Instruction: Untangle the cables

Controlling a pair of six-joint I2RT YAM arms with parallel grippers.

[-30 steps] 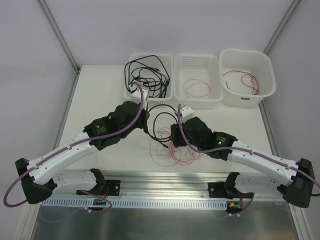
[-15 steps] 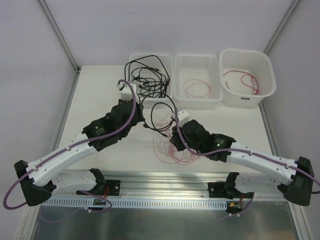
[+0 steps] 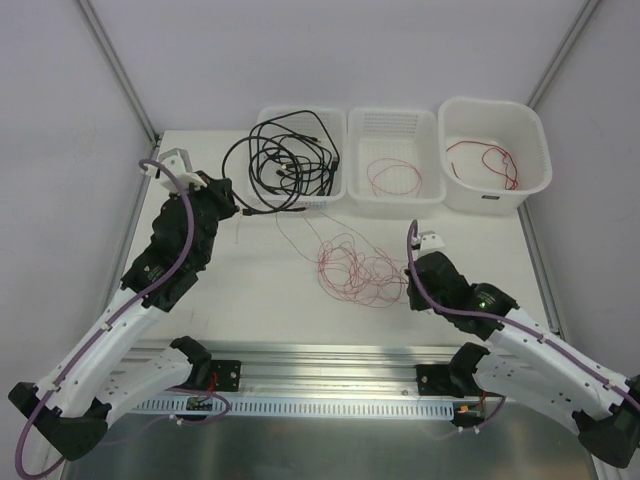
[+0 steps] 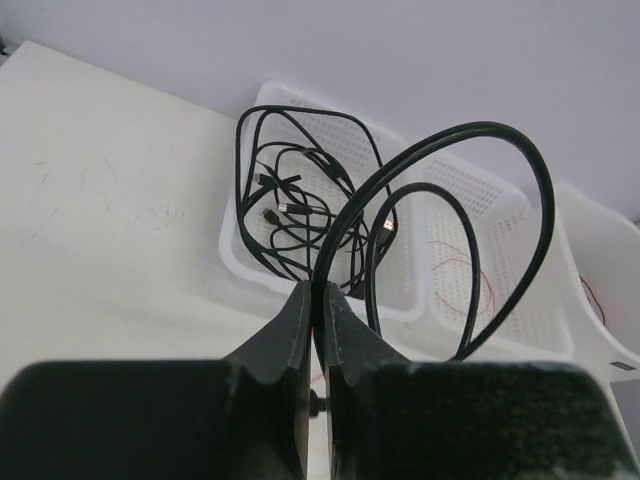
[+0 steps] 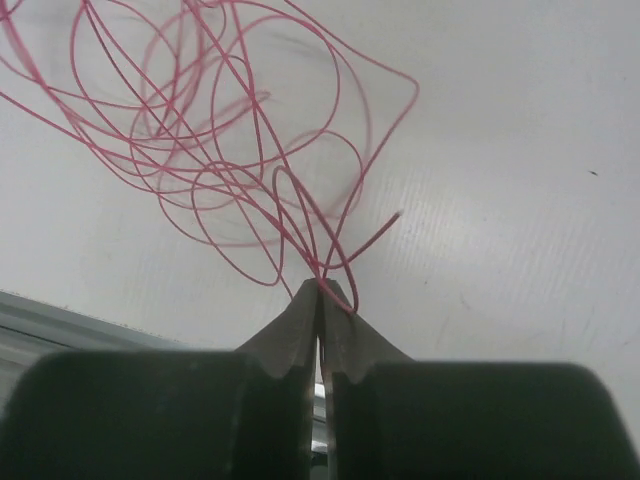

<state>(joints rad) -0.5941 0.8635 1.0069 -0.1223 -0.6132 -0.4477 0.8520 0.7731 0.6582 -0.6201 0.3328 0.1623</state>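
Observation:
A black cable (image 3: 285, 160) hangs in loops above the left white bin's near edge from my left gripper (image 3: 230, 205), which is shut on it at the table's left. In the left wrist view the jaws (image 4: 318, 290) pinch that black cable (image 4: 480, 130), which arches above the bin. A tangle of thin red wires (image 3: 355, 265) lies spread on the table's middle. My right gripper (image 3: 408, 288) sits at its right edge. Seen from the right wrist, the gripper (image 5: 320, 285) is shut on strands of the red wires (image 5: 250, 150).
Three white bins stand along the far edge. The left one holds more black cables, the middle bin (image 3: 395, 205) a red wire, the right bin (image 3: 495, 195) another red wire. A metal rail (image 3: 320, 375) runs along the near edge.
The right gripper has shut on the red wires and pulled back to the right. The left arm has swung left with the black cable, drawing it away from the red tangle.

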